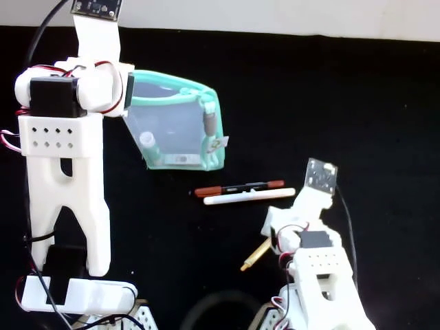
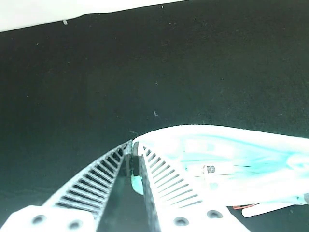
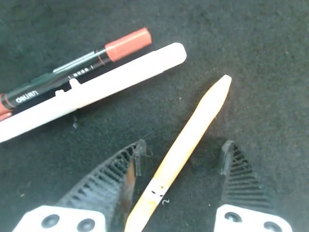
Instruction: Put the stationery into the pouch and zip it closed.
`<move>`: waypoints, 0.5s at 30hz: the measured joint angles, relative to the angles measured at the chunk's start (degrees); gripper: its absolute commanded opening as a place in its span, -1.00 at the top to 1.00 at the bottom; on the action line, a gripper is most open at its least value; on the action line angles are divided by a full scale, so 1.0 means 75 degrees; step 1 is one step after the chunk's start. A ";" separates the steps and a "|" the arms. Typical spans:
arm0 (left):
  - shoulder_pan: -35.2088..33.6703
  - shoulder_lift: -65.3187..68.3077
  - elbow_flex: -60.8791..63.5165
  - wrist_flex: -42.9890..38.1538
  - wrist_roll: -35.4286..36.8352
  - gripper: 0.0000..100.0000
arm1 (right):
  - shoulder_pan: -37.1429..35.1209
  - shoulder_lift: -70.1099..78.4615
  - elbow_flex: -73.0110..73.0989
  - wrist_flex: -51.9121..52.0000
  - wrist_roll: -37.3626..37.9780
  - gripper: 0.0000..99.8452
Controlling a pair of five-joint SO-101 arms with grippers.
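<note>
1. While the left gripper [image 2: 133, 149] has its jaws pinched together on the rim of the pouch [image 1: 175, 127], the pouch hangs tilted over the far-left part of the worktop [image 1: 357, 96], with its zip side turned toward the middle. The clamp needs to be firm so the mouth doesn't sag. I cannot tell how wide the mouth gapes.
2. Right gripper [image 3: 183, 154] is near the worktop's near edge, right of middle. Its jaws are apart and straddle the tan stick [image 3: 193, 128], one finger on each side, not closed on it. The step in hand, as I judge it, is picking up this stick. To do it well, drop straight down and close across the shaft near its middle. Avoid the tapered tip, or the stick may pivot or squirt out.
3. White pen [image 1: 249, 196] lies about mid-worktop, between the stick and the pouch, running left to right.
4. Red-capped marker [image 1: 239, 186] lies alongside the white pen on its far side, just beside it, maybe touching. Both lie across the likely route from stick to pouch. The stick should be carried above them, not dragged, or they'll scatter.
5. White tube [image 1: 148, 142] is inside the pouch, toward its near-left corner.
6. Grey piece [image 1: 208, 122] is by the zip side. It may crowd the mouth, so feed the stick in lengthwise.
</note>
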 measured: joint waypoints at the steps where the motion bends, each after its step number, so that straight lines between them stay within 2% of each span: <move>1: 0.0000 0.0000 0.0000 0.0000 0.0000 0.99 | -0.0012 -0.0012 0.0129 -0.0129 0.0000 0.50; 6: 0.0000 0.0000 0.0000 0.0000 0.0000 0.99 | -0.0012 -0.0059 0.0516 -0.0492 0.0000 0.51; 8: 0.0000 0.0000 0.0000 0.0000 0.0000 0.99 | -0.0012 -0.0059 0.0539 -0.0527 0.0000 0.62; 11: 0.0000 0.0000 0.0000 0.0000 0.0000 0.99 | 0.0047 -0.0059 0.0551 -0.0527 0.0012 1.00; 13: 0.0000 0.0000 0.0000 0.0000 0.0000 0.99 | 0.0059 -0.0059 0.0598 -0.0527 0.0105 0.95; 15: 0.0000 0.0000 0.0000 0.0000 0.0000 0.99 | 0.0070 -0.0094 0.0621 -0.0539 0.0293 0.99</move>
